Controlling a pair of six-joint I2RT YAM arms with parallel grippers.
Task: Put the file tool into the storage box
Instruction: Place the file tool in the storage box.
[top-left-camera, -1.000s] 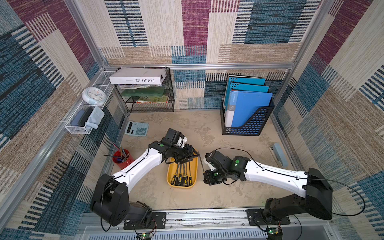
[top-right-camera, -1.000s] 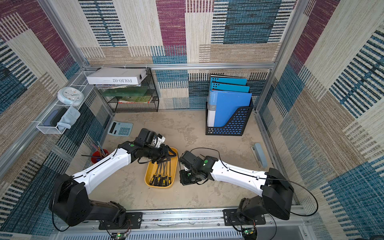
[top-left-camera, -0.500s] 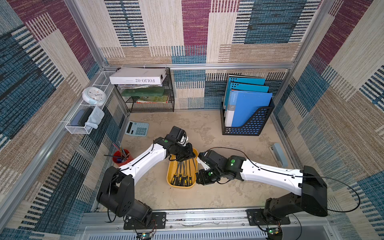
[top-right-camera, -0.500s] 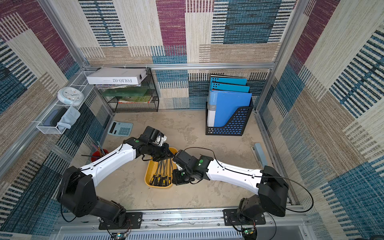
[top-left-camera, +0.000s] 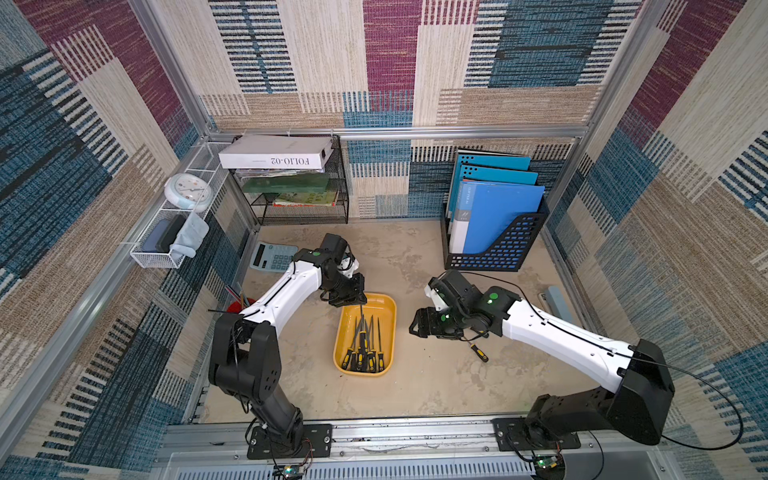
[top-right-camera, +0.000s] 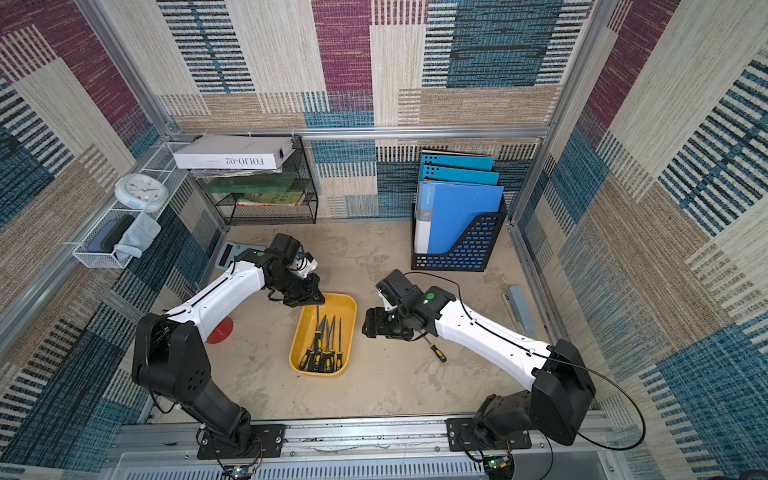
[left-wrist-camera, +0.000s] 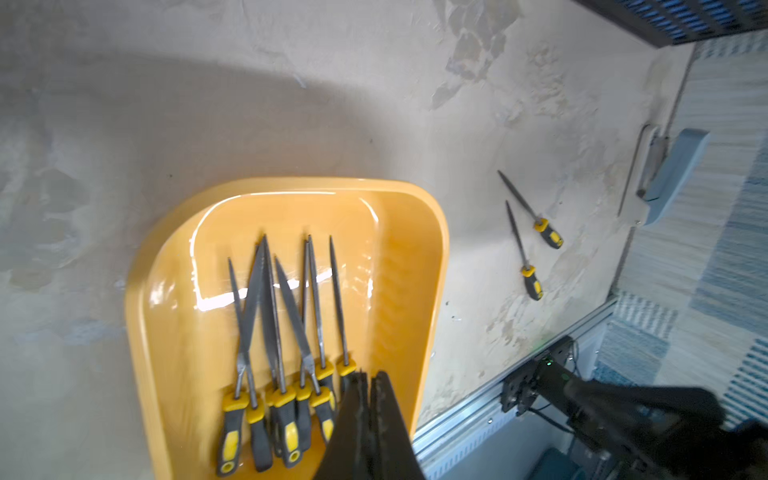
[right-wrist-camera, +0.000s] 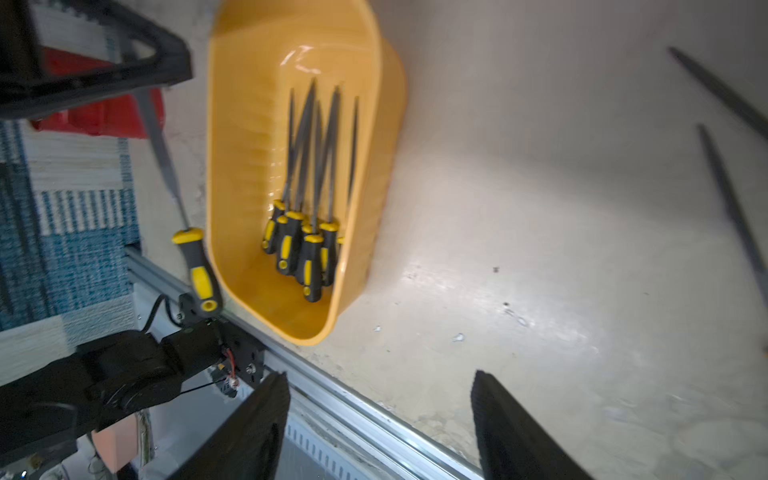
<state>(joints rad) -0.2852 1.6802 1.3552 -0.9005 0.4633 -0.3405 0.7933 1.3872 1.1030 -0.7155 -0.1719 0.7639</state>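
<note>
Mottled tabletop (top-left-camera: 415, 257). Left gripper (top-left-camera: 353, 300) clenched on file (right-wrist-camera: 196, 266) blade, handle dangling seemingly over box (top-left-camera: 384, 309); light, stiff, slick steel, grippier at rubber handle. Right gripper (right-wrist-camera: 378, 380) spread, empty.

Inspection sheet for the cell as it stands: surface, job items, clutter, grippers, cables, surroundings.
Surface: beige tabletop, stained, small specks.
Job's things: storage box holds several files; two loose files lie on the tabletop by the right arm.
Clutter: calculator, red cup.
Grippers: left gripper shut on a file hanging above the storage box; right gripper open, empty.
Cables: black cable loops off the right arm, clear of the box.
Surroundings: folder holder, mesh rack, patterned walls.
</note>
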